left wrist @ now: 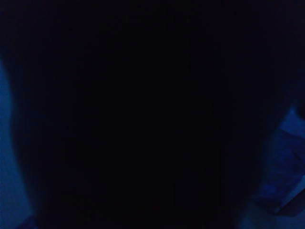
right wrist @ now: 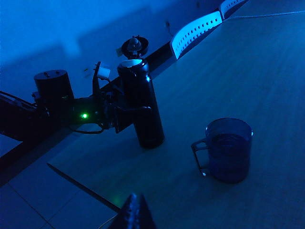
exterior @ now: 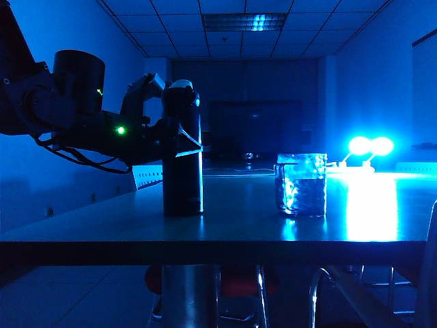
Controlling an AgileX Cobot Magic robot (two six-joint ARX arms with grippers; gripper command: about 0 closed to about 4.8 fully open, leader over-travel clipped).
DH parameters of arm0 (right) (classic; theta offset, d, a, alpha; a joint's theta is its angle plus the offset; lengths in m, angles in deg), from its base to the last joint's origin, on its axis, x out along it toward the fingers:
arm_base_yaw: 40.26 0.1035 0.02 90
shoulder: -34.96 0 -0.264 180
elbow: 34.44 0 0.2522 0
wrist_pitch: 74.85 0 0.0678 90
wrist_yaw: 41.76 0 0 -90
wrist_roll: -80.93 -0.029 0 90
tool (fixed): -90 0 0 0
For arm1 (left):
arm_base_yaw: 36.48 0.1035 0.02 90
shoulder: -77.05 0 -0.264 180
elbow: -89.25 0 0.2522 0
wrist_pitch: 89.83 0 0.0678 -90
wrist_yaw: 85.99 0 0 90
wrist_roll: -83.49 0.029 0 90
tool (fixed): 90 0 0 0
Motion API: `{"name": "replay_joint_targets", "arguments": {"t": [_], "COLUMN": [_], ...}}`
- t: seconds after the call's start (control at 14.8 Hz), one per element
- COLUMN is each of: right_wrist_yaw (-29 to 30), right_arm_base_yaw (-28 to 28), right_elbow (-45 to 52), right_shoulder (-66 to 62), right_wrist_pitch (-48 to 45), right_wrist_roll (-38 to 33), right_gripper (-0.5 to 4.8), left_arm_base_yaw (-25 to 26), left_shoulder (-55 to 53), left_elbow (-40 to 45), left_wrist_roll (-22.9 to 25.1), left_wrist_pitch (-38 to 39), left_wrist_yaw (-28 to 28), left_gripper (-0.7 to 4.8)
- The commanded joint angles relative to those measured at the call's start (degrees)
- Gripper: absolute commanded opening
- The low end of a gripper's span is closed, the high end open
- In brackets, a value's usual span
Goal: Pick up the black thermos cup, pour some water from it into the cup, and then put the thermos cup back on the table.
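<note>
Grasp step, I reckon: the left gripper (exterior: 179, 140) had its fingers around the tall black thermos cup (exterior: 182, 160), which stood on the wooden table (exterior: 239, 225) near the clear glass mug (exterior: 301, 184). Whether they'd clamped yet, I couldn't tell. Next needed a lift. The right gripper (right wrist: 134, 210) hung well apart, opening unclear.

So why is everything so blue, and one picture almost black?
Exterior view: dim blue room, with lamps throwing glare over the table to the right of the cup. Left wrist view: the black thermos cup fills the lens, blocking light. Right wrist view: dark blue but readable.
</note>
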Motion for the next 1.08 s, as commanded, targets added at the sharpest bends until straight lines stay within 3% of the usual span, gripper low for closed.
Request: {"name": "replay_joint_targets", "arguments": {"t": [0.07, 0.34, 0.61, 0.88, 1.08], "right_wrist_yaw": [0.37, 0.37, 0.35, -0.11, -0.09], "right_arm_base_yaw": [-0.02, -0.02, -0.02, -0.02, -0.02], "right_elbow": [-0.35, -0.35, -0.35, -0.37, -0.35], "right_shoulder": [0.0, -0.02, -0.09, -2.32, -2.58], "right_wrist_pitch": [-0.81, -0.83, -0.57, -0.09, -0.11], "right_wrist_roll": [0.17, 0.17, 0.2, 0.22, 2.01], "right_gripper": [-0.01, -0.01, -0.01, -0.01, -0.01], "left_arm_base_yaw": [-0.13, -0.13, -2.34, -9.09, -11.98], "left_shoulder": [0.24, 0.35, 2.64, 3.21, 3.19], "left_elbow": [-0.11, -0.11, -0.57, -10.25, -13.16], "left_wrist_roll": [-0.76, 1.01, 1.29, 10.84, 10.6], "left_wrist_pitch": [-0.7, 0.09, 1.38, 17.66, 16.98], "left_wrist_yaw": [0.37, -0.02, -14.14, -28.83, -30.64], "left_gripper": [3.31, 3.31, 3.31, 3.31, 3.31]}}
